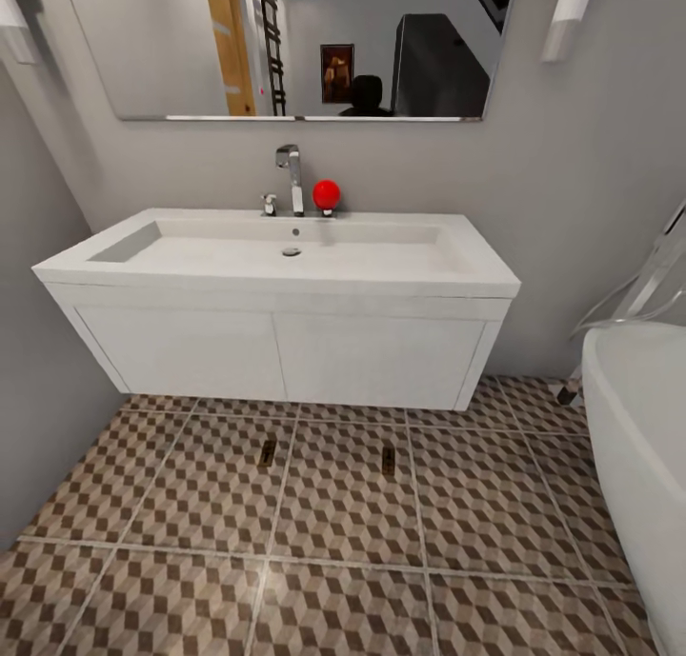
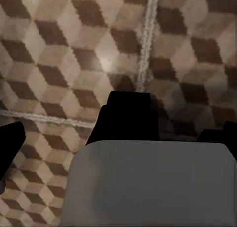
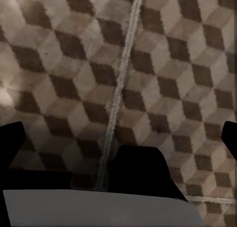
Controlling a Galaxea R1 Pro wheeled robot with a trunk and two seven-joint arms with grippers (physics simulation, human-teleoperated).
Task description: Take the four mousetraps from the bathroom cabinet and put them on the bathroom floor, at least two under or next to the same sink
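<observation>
Two mousetraps [image 1: 268,452] [image 1: 388,460] lie flat on the floor [image 1: 343,532], well apart, just in front of the sink [image 1: 286,256] vanity [image 1: 286,351]. Left gripper [image 2: 118,133] and right gripper [image 3: 118,153] face tiles; fingers spread, empty.

- The bathroom floor [image 1: 343,542] is tiled in a brown, beige and cream cube pattern with a faint sheen and pale grout lines.
- The bathroom sink [image 1: 276,266] looks smooth, matt white.
- The faucet [image 1: 291,175] is shiny chrome metal.
- The red ball [image 1: 326,194] is glossy.
- The mirror [image 1: 295,42] is reflective glass.
</observation>
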